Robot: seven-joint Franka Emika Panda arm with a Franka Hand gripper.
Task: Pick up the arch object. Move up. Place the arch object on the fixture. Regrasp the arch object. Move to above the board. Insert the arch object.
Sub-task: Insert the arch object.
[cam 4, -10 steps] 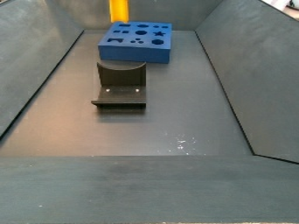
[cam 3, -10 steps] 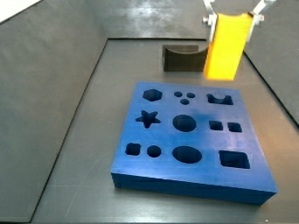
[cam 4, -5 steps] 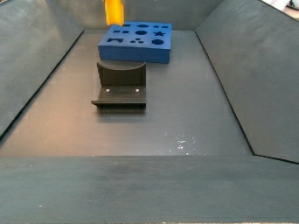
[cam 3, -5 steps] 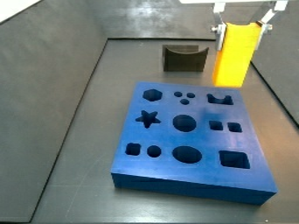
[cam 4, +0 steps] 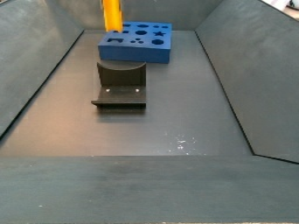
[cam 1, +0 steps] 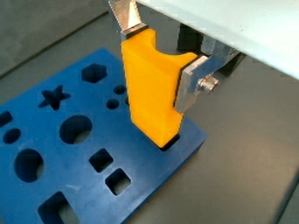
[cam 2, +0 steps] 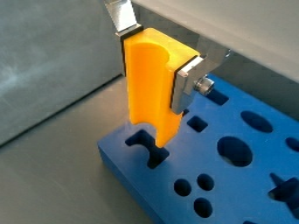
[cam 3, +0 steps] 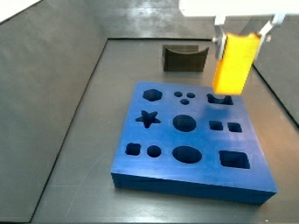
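My gripper (cam 1: 162, 52) is shut on the arch object (cam 1: 152, 87), a tall yellow-orange block held upright, its curved notch between the two silver fingers (cam 1: 191, 80). In a wrist view, the arch object (cam 2: 149, 96) hangs with its lower end right at the arch cut-out (cam 2: 142, 144) near the edge of the blue board (cam 2: 233, 175). In a side view, the gripper (cam 3: 247, 26) holds the arch object (cam 3: 233, 61) over the far right part of the board (cam 3: 187, 144), and the dark fixture (cam 3: 184, 58) stands behind it. Another side view shows the arch object (cam 4: 111, 15), board (cam 4: 138, 44) and fixture (cam 4: 121, 83).
Sloped grey walls (cam 3: 47, 70) enclose the dark floor (cam 4: 176, 122). The board carries several other cut-outs, among them a star (cam 3: 146, 118) and circles (cam 3: 184, 122). The fixture sits on a base plate between the board and the near floor.
The gripper has come down with the arch object, bringing its lower end from well above the board to the arch cut-out. The grip has not changed.
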